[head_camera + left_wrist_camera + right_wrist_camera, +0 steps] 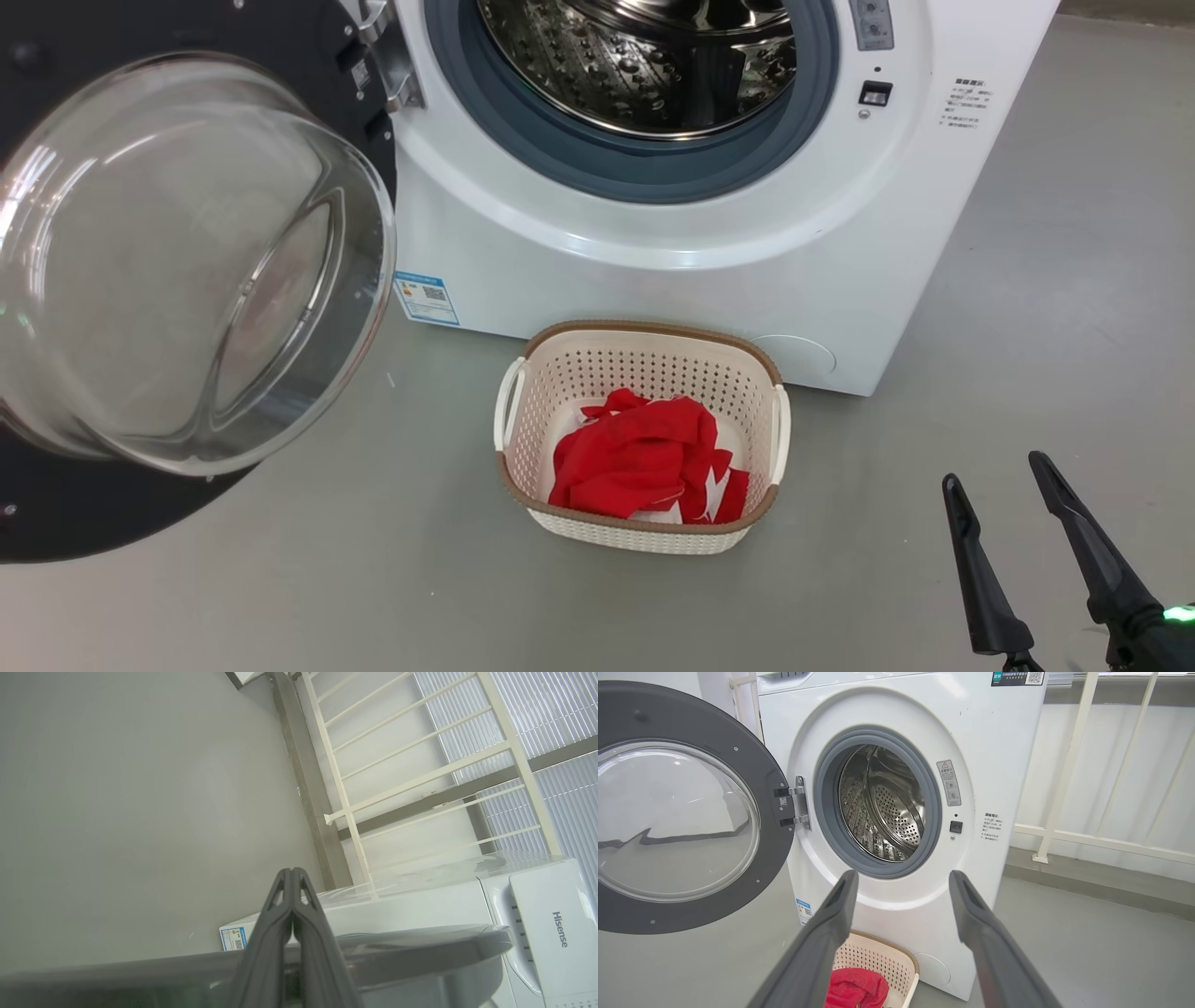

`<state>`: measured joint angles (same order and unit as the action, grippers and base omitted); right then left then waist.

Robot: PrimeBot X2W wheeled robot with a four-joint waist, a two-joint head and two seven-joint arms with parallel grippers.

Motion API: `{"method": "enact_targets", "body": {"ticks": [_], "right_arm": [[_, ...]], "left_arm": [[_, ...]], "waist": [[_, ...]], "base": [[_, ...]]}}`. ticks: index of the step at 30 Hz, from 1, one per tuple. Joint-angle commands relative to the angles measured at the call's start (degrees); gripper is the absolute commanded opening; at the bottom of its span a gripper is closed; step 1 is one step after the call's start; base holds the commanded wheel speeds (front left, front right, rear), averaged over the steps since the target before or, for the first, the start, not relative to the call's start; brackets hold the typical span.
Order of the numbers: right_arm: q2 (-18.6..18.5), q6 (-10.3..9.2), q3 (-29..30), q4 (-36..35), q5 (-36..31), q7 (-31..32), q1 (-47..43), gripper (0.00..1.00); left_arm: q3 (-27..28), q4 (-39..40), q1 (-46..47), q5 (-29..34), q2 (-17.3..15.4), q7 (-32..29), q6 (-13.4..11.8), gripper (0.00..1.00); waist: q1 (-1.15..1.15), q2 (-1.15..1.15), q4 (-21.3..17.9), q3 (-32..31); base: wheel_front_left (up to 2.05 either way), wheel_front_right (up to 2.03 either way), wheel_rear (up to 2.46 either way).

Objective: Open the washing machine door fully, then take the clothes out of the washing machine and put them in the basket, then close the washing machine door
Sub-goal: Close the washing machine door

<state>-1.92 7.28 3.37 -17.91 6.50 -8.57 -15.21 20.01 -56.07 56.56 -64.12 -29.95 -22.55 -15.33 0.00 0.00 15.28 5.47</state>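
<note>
The washing machine door stands swung wide on its hinge to the left of the washing machine, its glass bowl facing outward, so the opening step looks done. The steel drum shows bare metal as far as the views reach into it, with no red fabric caught in it or on the grey gasket. The clothes lie bunched inside the basket, which sits on the floor just in front of the washing machine's lower front panel. Unloading therefore appears finished, and what remains, by my reading, is swinging the door shut. The right end effector is spread wide and empty, held in front of the washing machine and off to the right of the basket, well apart from it. The left end effector is pressed closed on nothing, close above the door's dark rim on the washing machine's left side; whether it touches the rim I cannot tell.
</note>
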Motion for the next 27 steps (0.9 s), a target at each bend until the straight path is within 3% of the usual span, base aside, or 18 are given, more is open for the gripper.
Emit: {"method": "enact_targets", "body": {"ticks": [1,9,27], "right_arm": [[-1.0,0.21,-0.9,-1.8,-0.2,-0.4,1.0,1.00],[-1.0,0.21,-0.7,-1.7,0.1,-1.0,1.0,1.00],[-1.0,0.21,-0.7,-0.4,0.6,-2.2,1.5,1.00]], "left_arm": [[0.7,1.6,0.3,-0.8,-3.1,-1.6,0.6,0.00],[-1.0,4.8,-1.5,-1.9,-1.7,-7.8,3.4,0.00],[-1.5,14.7,-8.6,-5.4,3.1,-15.9,4.1,0.00]], "waist": [[0.00,0.00,0.4,0.1],[0.00,0.00,2.3,0.6],[0.00,0.00,4.4,0.9]], "base": [[0.00,0.00,0.00],[0.00,0.00,0.00],[0.00,0.00,0.00]]}}
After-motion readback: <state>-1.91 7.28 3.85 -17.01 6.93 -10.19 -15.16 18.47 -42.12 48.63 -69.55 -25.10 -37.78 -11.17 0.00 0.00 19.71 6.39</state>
